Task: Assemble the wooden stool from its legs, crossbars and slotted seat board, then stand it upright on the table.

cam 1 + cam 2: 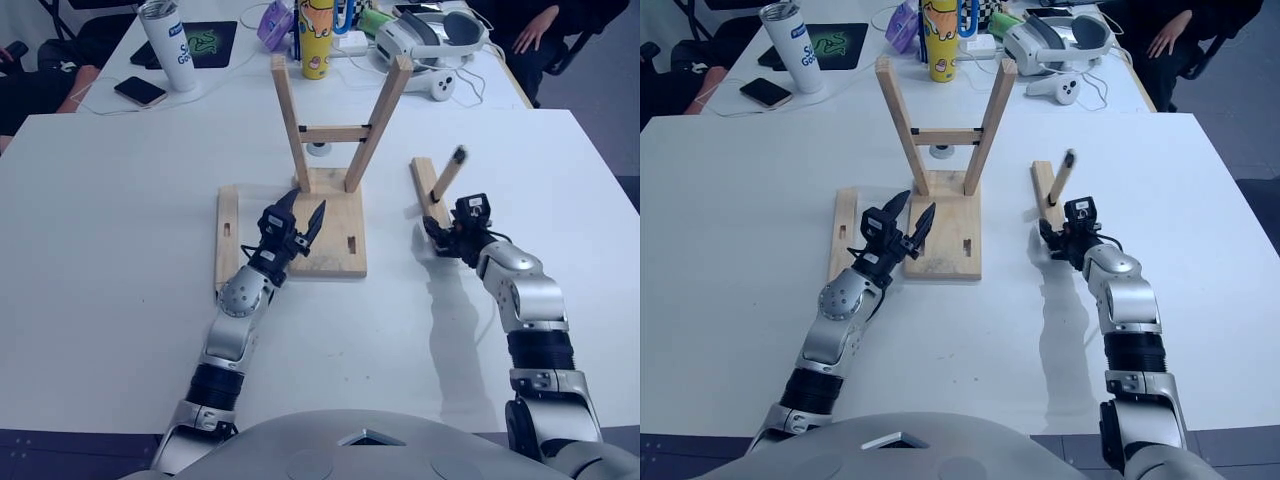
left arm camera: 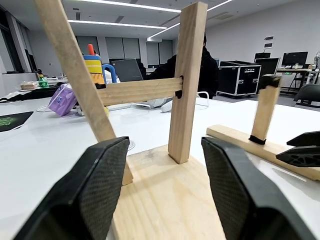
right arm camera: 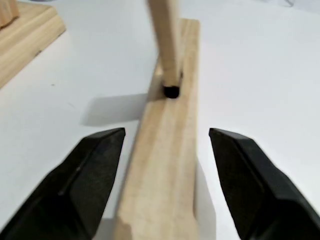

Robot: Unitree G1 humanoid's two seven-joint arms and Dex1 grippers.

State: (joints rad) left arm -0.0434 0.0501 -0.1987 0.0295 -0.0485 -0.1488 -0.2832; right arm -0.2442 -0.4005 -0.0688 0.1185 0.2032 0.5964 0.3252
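- Hovering nearest me: left gripper (image 1: 306, 206), jaws wide, over the seat board's (image 1: 335, 245) left edge; right gripper (image 3: 166, 134), jaws wide, astride a loose leg (image 1: 426, 186) at 3 o'clock.
- A second loose leg (image 1: 228, 236) lies at the board's 9 o'clock.
- At 12, two legs (image 1: 380, 118) and crossbar (image 1: 337, 133) stand fitted; roughly half done, I judge.

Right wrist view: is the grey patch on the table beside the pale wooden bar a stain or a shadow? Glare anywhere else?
Right wrist view: a soft shadow, apparently from the tilted wooden peg, on the white table beside the pale wooden bar. Left wrist view: ceiling strip lights, no glare on the pale wooden seat board. Left eye view: table evenly lit.
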